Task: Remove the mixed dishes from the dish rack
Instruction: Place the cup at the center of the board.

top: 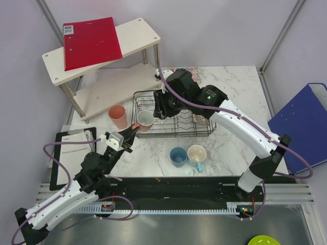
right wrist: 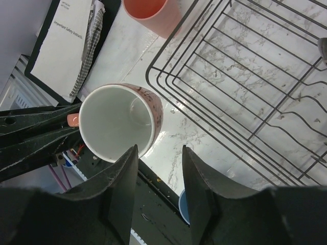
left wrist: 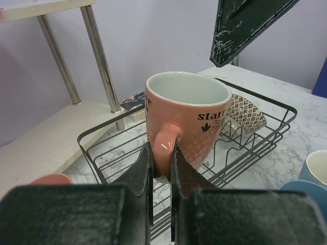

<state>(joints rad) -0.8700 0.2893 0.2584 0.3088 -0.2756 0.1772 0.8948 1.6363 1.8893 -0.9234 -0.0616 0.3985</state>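
1. Left wrist view: the jaws of the left gripper [left wrist: 162, 153] are clenched on the handle of a salmon-pink ceramic mug with a white inside [left wrist: 189, 117]
2. The mug is held upright above the near-left corner of the dark wire dish rack [top: 204, 133] on the marble desk [top: 230, 148]
3. The right gripper [right wrist: 160, 150] hangs above the mug, jaws released, grasping nothing
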